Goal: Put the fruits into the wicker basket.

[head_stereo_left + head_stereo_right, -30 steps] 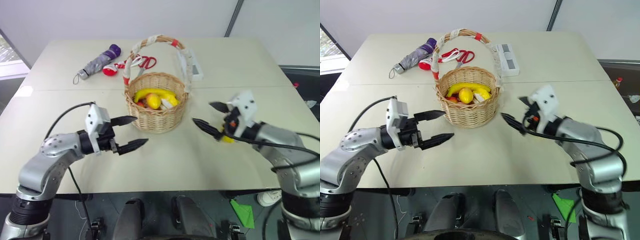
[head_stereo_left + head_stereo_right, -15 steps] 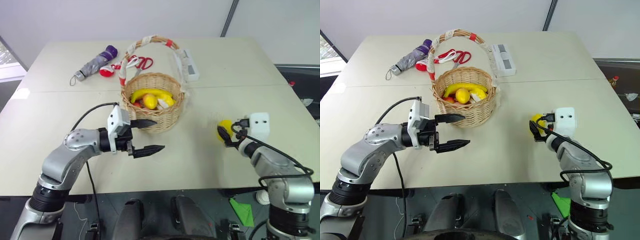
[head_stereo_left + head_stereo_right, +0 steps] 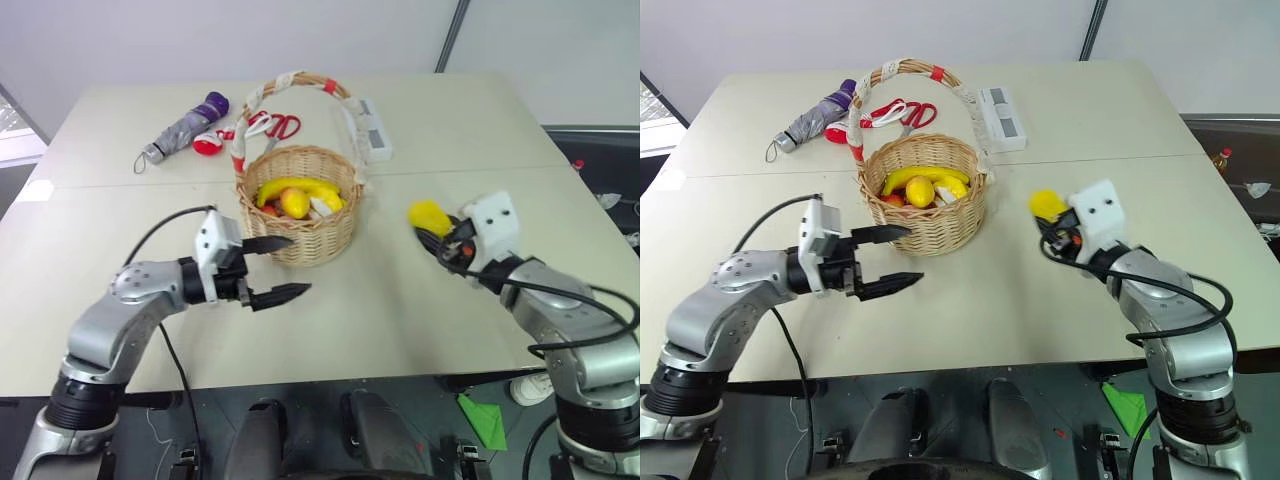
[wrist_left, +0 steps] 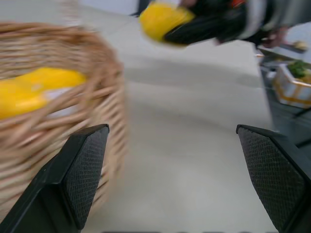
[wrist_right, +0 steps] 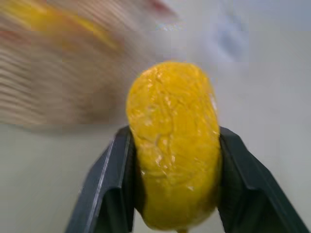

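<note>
No readable writing marks lemon (image 5: 173,145) or wicker basket (image 3: 300,225).

banana (image 3: 297,188) in basket (image 3: 300,235), umbrella (image 3: 183,127) behind

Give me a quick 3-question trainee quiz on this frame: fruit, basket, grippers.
1. True or false: the right gripper has its fingers closed on a yellow fruit.
2. Where is the left gripper? A) inside the wicker basket B) beside the basket, fingers apart and empty C) on the scissors
3. Fill in: behind the basket lie the red-handled scissors and a folded ____.

Key
1. True. The fruit sits clamped between the fingers, above the table, right of the basket.
2. B
3. umbrella
</note>
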You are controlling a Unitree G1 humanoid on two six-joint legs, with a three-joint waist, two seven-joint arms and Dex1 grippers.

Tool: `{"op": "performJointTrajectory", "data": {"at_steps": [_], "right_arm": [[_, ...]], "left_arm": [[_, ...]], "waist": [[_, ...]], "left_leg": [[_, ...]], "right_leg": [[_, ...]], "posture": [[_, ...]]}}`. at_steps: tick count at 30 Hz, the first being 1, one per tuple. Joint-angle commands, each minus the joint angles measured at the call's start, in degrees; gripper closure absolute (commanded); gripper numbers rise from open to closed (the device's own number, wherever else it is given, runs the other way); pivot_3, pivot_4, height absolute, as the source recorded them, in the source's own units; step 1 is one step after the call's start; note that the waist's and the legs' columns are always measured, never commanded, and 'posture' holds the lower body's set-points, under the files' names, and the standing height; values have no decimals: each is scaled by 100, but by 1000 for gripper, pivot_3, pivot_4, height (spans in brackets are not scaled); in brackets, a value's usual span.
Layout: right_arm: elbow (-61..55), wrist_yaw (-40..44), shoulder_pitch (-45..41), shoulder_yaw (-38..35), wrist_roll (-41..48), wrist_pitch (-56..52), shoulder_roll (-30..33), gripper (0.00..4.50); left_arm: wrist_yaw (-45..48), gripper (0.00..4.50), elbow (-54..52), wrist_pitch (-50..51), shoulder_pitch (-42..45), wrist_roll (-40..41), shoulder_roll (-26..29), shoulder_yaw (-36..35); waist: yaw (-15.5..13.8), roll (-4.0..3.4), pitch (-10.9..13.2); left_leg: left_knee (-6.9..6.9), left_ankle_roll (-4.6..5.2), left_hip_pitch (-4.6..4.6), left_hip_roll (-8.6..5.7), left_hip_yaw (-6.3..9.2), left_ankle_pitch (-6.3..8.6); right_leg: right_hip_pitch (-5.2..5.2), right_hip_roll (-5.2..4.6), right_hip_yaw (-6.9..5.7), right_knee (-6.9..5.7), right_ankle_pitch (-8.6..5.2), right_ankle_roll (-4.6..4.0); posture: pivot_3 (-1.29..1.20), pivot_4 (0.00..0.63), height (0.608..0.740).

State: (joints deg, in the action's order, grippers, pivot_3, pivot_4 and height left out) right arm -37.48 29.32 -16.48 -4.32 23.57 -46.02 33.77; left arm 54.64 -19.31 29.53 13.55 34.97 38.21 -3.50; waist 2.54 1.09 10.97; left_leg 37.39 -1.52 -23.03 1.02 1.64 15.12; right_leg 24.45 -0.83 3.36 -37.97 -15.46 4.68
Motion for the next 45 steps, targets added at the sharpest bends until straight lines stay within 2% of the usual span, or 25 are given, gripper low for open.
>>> {"op": "performJointTrajectory", "data": {"at_steps": [1,6,10,13,16,19,22,24,26,29,34,38,41,45], "right_arm": [[139,321,-850,619,102,327,-255,2828],[1929,-562,-2311,1392,-722,348,-1379,2828],[2780,-692,-2776,1518,-958,511,-1798,2828],[3064,-684,-2889,1528,-1065,639,-1922,1548],[2846,-577,-2906,1459,-1057,947,-1977,41],[1974,-63,-2634,1316,-607,1033,-1797,41],[858,556,-1931,923,133,897,-1334,41],[413,563,-1375,522,534,494,-1040,41],[349,348,-970,256,548,300,-860,41],[600,-41,-862,168,383,272,-923,41],[2073,-1070,-1537,317,-411,899,-1634,41],[3177,-1137,-2094,424,-683,1614,-2103,41],[3702,-1094,-2298,468,-842,1945,-2190,929],[3839,-1129,-2355,357,-833,2133,-2257,2970]], "left_arm": [[3,0,0,-141,-167,18,198,-467],[-116,0,-159,-144,-337,32,245,-636],[-299,0,-390,-101,-440,86,159,-637],[-405,0,-492,-96,-506,101,115,-643],[-493,0,-580,-79,-565,131,88,-644],[-516,0,-602,-75,-600,153,96,-652],[-501,0,-567,-87,-597,146,102,-649],[-474,0,-524,-97,-560,146,91,-620],[-435,0,-478,-95,-494,177,57,-572],[-383,0,-400,-80,-387,175,19,-500],[-313,0,-245,-98,-183,105,-40,-379],[-308,0,-312,-73,-211,126,-28,-396],[-346,0,-392,-48,-286,145,4,-468],[-423,0,-528,-32,-441,159,16,-545]], "waist": [[24,0,0],[0,2,-1],[-53,4,-2],[-38,4,-2],[-15,4,-2],[-11,3,-2],[-36,3,-2],[-52,5,-3],[-49,5,-3],[9,4,-2],[25,4,-2],[14,3,-2],[1,3,-2],[-7,3,-2]], "left_leg": [[1,0,0,1,1,0],[8,-3,9,3,2,-2],[6,-8,-17,1,5,-4],[3,-12,-35,-20,4,-6],[5,-11,-35,-28,0,-6],[4,-11,-33,-23,4,-6],[1,-11,-33,-16,13,-6],[1,-11,-33,-18,19,-6],[5,-11,-27,-21,16,-6],[12,-11,-16,-21,7,-7],[6,-11,6,-8,0,-7],[-4,-13,5,1,0,-8],[-9,-13,-2,2,0,-8],[-8,-13,-8,-4,6,-8]], "right_leg": [[0,0,-1,-1,0,-1],[0,-3,6,-9,6,-9],[13,-28,-6,-7,6,-10],[32,-73,-12,-6,9,-6],[32,-80,-12,-5,10,-4],[31,-75,-15,-7,10,-4],[29,-73,-25,-6,9,-5],[20,-74,-33,1,9,-4],[11,-75,-33,3,9,-4],[5,-71,-28,-3,9,-3],[1,-15,-17,-15,8,-10],[6,-6,-17,-15,7,-19],[10,-15,-17,-12,7,-20],[12,-41,-18,-11,7,-18]], "posture": [[0,150,740],[0,150,740],[0,150,740],[0,150,740],[0,150,740],[0,150,740],[0,150,740],[0,150,740],[0,150,740],[0,150,740],[0,150,740],[0,150,740],[0,150,740],[0,150,740]]}}
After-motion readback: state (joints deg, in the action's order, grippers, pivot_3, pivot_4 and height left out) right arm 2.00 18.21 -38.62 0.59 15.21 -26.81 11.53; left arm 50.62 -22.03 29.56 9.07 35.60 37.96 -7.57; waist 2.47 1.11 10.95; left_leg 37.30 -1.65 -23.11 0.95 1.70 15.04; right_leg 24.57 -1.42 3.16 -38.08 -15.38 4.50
